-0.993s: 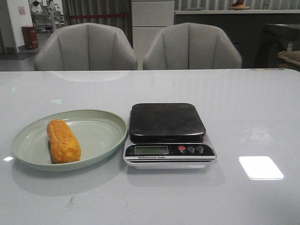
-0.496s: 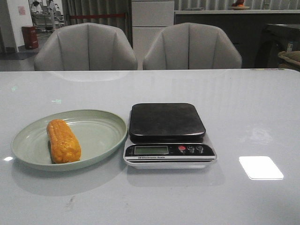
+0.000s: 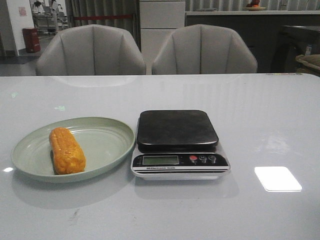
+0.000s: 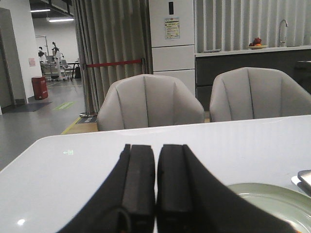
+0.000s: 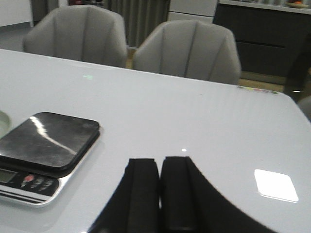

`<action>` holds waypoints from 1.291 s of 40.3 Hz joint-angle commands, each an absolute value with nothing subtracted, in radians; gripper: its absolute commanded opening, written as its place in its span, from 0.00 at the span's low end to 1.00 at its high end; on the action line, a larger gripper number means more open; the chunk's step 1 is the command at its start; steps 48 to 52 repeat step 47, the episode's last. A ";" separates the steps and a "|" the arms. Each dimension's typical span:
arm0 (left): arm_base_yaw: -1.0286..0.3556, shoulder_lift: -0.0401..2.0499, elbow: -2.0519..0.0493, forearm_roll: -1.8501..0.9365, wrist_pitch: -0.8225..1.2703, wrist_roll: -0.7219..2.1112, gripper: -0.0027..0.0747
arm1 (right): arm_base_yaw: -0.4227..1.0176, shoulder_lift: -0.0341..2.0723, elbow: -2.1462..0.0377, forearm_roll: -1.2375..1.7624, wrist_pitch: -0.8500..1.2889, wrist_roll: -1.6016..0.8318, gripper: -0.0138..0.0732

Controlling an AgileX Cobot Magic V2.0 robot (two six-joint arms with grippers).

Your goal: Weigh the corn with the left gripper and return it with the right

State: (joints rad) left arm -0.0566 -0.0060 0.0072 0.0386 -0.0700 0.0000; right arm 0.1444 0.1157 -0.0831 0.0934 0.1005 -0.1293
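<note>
The orange-yellow corn [image 3: 67, 150] lies on the left half of a pale green plate [image 3: 107, 140] on the white table. A kitchen scale [image 3: 177, 131] with a dark platform and a front display stands just right of the plate; it also shows in the right wrist view [image 5: 46, 141]. Neither gripper shows in the front view. My left gripper [image 4: 155, 150] is shut and empty, held above the table, with the plate's rim [image 4: 272, 194] beside it. My right gripper [image 5: 160, 162] is shut and empty, to the right of the scale.
Two grey chairs [image 3: 92, 50] [image 3: 204, 49] stand behind the table's far edge. A bright light reflection [image 3: 277, 178] lies on the table right of the scale.
</note>
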 commanded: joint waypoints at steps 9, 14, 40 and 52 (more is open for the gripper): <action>-0.055 -0.027 0.007 0.037 -0.151 -0.015 0.20 | 0.071 -0.008 0.014 0.012 -0.033 -0.022 0.34; -0.055 -0.027 0.007 0.037 -0.151 -0.015 0.20 | 0.054 -0.027 0.030 0.010 -0.024 0.007 0.34; -0.055 -0.025 0.007 0.037 -0.151 -0.015 0.20 | 0.055 -0.028 0.030 0.010 -0.027 0.007 0.34; -0.055 -0.025 0.007 0.037 -0.151 -0.015 0.20 | 0.056 -0.029 0.030 0.010 -0.027 0.007 0.34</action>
